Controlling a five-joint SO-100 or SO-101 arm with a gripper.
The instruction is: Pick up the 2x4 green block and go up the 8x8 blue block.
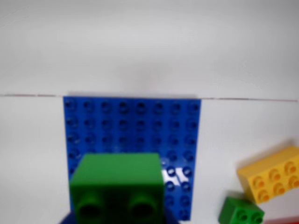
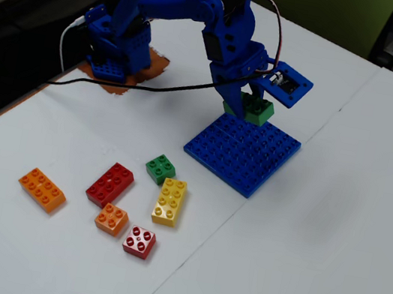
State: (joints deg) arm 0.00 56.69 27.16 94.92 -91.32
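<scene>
While the arm reaches out from its base at the upper left of the fixed view, the loose bricks lie on the white surface (image 2: 332, 239) in the lower left. From left to right these are an orange oblong brick (image 2: 42, 189), a red oblong brick (image 2: 110, 183), a small orange square brick (image 2: 112, 218), a small red square brick (image 2: 139, 241), a small green square brick (image 2: 160, 168) and a yellow oblong brick (image 2: 170, 201).

Further right lies the 8x8 blue block (image 2: 244, 155), flat on the surface. Just over its far edge hangs the tool (image 2: 248, 104), clamped on the 2x4 green block (image 2: 252, 110). The brick appears to be held clear of the plate, though the gap is hard to judge from this angle.

In the wrist view, the 2x4 green block (image 1: 117, 184) fills the lower centre, with the 8x8 blue block (image 1: 135, 121) spread behind it.

To finish well, the arm should probably lower the brick straight down, keeping it level and lined up with the plate's studs, and let go only once it rests there.

The tool's fingers are partly hidden in the fixed view and out of frame in the wrist view. The wrist view is blurred, cuts off the brick's lower edge, and shows only two of its studs.
</scene>
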